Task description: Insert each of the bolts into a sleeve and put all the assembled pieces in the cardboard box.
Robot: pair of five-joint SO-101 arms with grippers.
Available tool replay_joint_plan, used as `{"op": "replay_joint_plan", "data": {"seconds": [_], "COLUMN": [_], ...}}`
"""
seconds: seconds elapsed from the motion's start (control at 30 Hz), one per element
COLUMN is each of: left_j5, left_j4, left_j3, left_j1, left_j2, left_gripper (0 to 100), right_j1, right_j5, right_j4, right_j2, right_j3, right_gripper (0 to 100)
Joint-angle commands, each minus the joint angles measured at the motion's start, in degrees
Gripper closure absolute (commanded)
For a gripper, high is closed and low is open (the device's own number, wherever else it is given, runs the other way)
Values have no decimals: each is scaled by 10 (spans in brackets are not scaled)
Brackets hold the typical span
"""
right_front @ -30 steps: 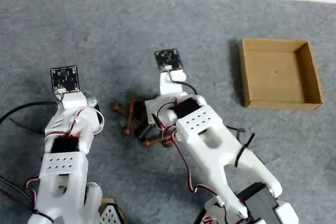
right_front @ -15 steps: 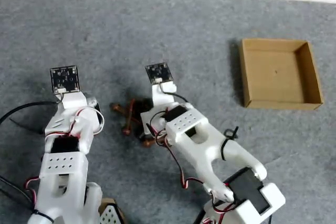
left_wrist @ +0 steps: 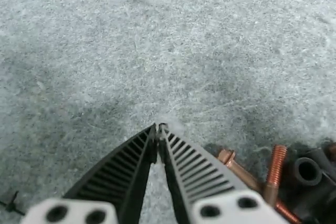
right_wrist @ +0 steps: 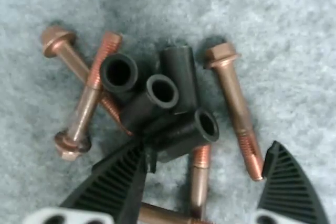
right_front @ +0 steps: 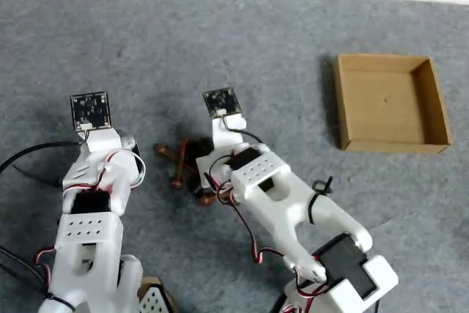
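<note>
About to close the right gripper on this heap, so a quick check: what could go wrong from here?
1. The open right gripper straddles a sleeve and a bolt lying against it, so closing may pinch both.
2. The parts lie stacked and crossed, so lifting one could drag or scatter the pile.

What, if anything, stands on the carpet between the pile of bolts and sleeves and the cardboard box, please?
Nothing visible does. In the high view, bare grey carpet separates the pile of bolts and sleeves from the cardboard box; the box's own raised wall faces the pile and would need clearing.
</note>
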State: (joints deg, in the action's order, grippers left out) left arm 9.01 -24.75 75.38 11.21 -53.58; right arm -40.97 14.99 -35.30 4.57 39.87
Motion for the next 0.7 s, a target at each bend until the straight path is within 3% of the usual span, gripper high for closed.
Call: {"op": "replay_joint_plan", "data": {"seconds": [0.0,0.2,0.67], "left_j5": [-5,-5,-5], "left_j4": [12,12,12], "left_j3": [-2,-2,-2], "left_j1": [-5,-5,-5], "left_j2": [-9,-9,-9], "left_gripper": [969,969,969], "right_j1": [-7,-7,-7], "right_j5": [4,4,4], "right_j4": [25,70,34], "right_j2": [2,2,2], "right_j3": [0,0,2], "right_gripper": [704,810,814]}}
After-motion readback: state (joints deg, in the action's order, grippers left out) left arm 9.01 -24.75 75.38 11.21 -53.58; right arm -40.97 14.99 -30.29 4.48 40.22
